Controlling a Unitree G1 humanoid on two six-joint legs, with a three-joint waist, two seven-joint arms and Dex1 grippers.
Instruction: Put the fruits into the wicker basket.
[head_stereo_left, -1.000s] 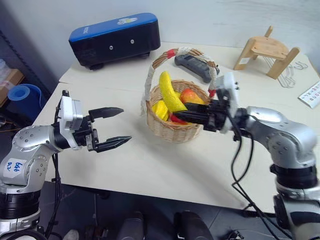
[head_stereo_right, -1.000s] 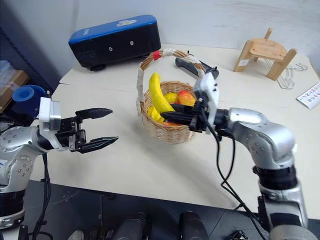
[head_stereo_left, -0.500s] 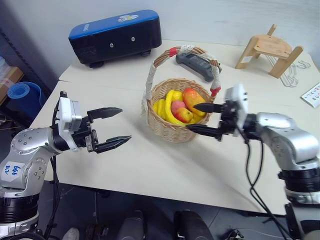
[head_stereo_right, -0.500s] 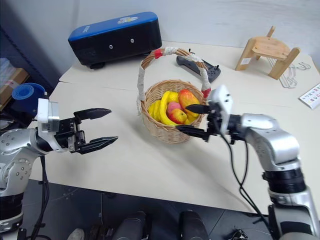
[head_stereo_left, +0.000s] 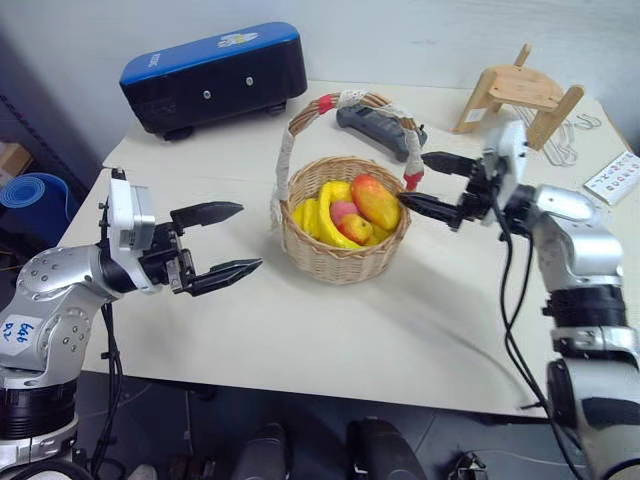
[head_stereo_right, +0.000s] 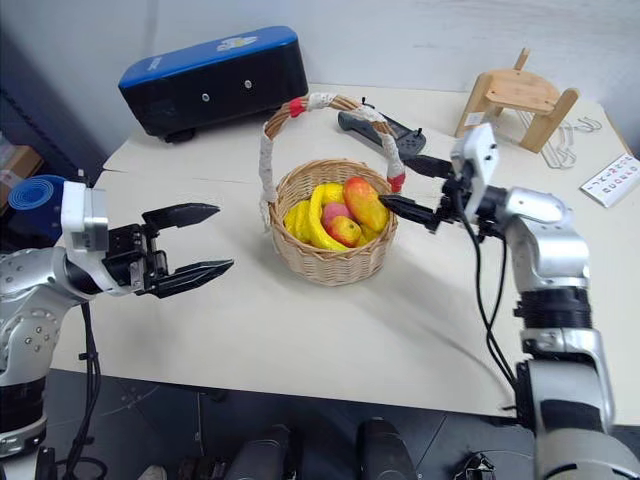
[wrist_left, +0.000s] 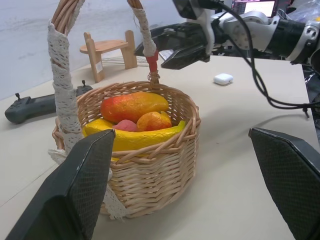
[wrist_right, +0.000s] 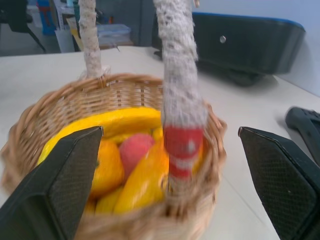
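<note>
The wicker basket (head_stereo_left: 343, 262) stands mid-table, its corded handle (head_stereo_left: 288, 150) arching over it. Inside lie the fruits: a yellow banana (head_stereo_left: 328, 214), an orange-red one (head_stereo_left: 377, 200), a pink peach (head_stereo_left: 344, 209) and a small red-and-yellow one (head_stereo_left: 357, 229). My right gripper (head_stereo_left: 414, 178) hovers open and empty just right of the basket, level with the handle's red binding (head_stereo_left: 411, 181). To the left of the basket, well apart from it, my left gripper (head_stereo_left: 248, 238) is open and holds nothing, pointing toward it.
A blue-and-black box (head_stereo_left: 210, 75) sits at the back left, a black controller (head_stereo_left: 375, 128) behind the basket, a wooden stand (head_stereo_left: 515, 95) at the back right. A small white case (wrist_left: 223, 78) and a printed card (head_stereo_left: 612, 177) lie to the right.
My right gripper opened, letting the upright banana settle into the basket, then drew back to the right and away from me. The left gripper stayed put. The camera shifted slightly.
</note>
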